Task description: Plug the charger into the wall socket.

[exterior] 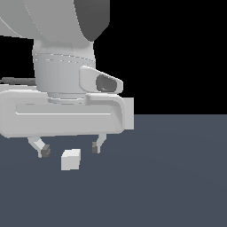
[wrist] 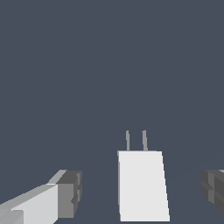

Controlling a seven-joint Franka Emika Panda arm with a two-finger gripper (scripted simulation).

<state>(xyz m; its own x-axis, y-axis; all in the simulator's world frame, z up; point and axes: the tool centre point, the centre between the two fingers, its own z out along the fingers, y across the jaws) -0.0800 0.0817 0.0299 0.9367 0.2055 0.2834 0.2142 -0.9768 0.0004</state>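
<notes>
Small plain white boxy charger (wrist: 142, 186) lies on dark floor (wrist: 109, 65) between spread-apart jaws of the grey two-finger gripper (exterior: 69, 150), untouched, prongs pointing away from the wrist.

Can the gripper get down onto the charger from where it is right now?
Probably yes. The gripper hangs open above the charger, one finger on each side with gaps to spare, and nothing else lies between them on the dark floor.

A flat, dark blue-grey floor (exterior: 177, 177) carries everything here. Directly on it lies one small white charger (exterior: 70, 159), two thin grey prongs jutting from one end in the wrist view.
</notes>
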